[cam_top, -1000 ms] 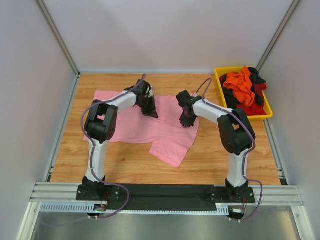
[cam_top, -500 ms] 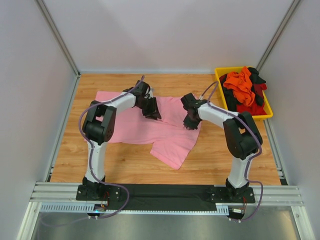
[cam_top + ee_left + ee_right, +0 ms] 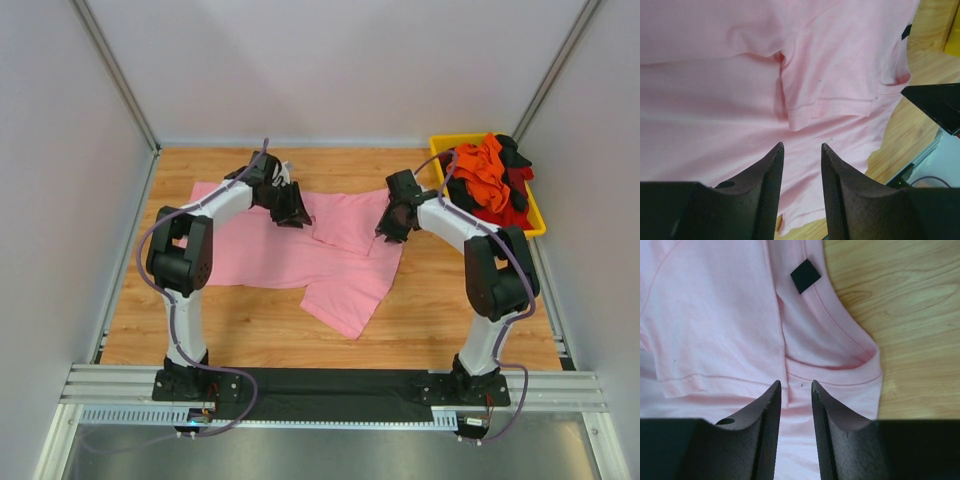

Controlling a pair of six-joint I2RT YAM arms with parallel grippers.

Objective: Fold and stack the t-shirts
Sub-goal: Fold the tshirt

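The left jaws and right jaws, closed a second ago, are now spread and empty. The pink shirt (image 3: 270, 262) lies released on the counter (image 3: 450, 310) beneath and between them, with a flap (image 3: 345, 222) laid over it, so one fold is judged done. Its far edge is hidden by the arms, and the shirts (image 3: 485, 172) in the bin (image 3: 462, 137) cannot be counted.

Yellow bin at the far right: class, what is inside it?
An orange t-shirt lies crumpled on black cloth and red cloth. The floor of the yellow bin is covered.
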